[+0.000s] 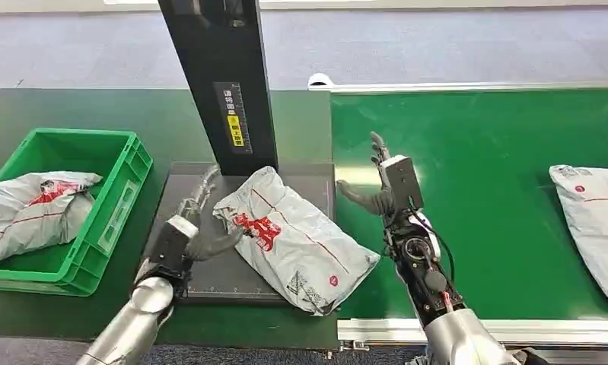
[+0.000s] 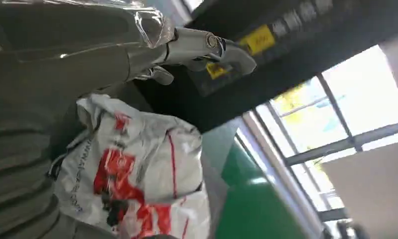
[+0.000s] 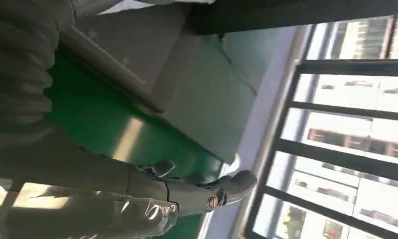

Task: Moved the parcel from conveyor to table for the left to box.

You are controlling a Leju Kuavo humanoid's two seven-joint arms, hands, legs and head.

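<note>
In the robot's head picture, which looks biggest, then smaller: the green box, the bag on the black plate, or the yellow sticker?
1. Green box, though the picture edge cuts it off.
2. Bag on the black plate, somewhat smaller.
3. Yellow sticker, by far the smallest.

Head view: high, facing forward and down over counter and conveyor. Left wrist view: close, tilted, sharing the parcel and black post. Right wrist view: close, low over conveyor, facing windows.

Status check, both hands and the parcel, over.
Left hand open beside the parcel on the black plate. Right hand open above the conveyor. Black post close behind the parcel.
</note>
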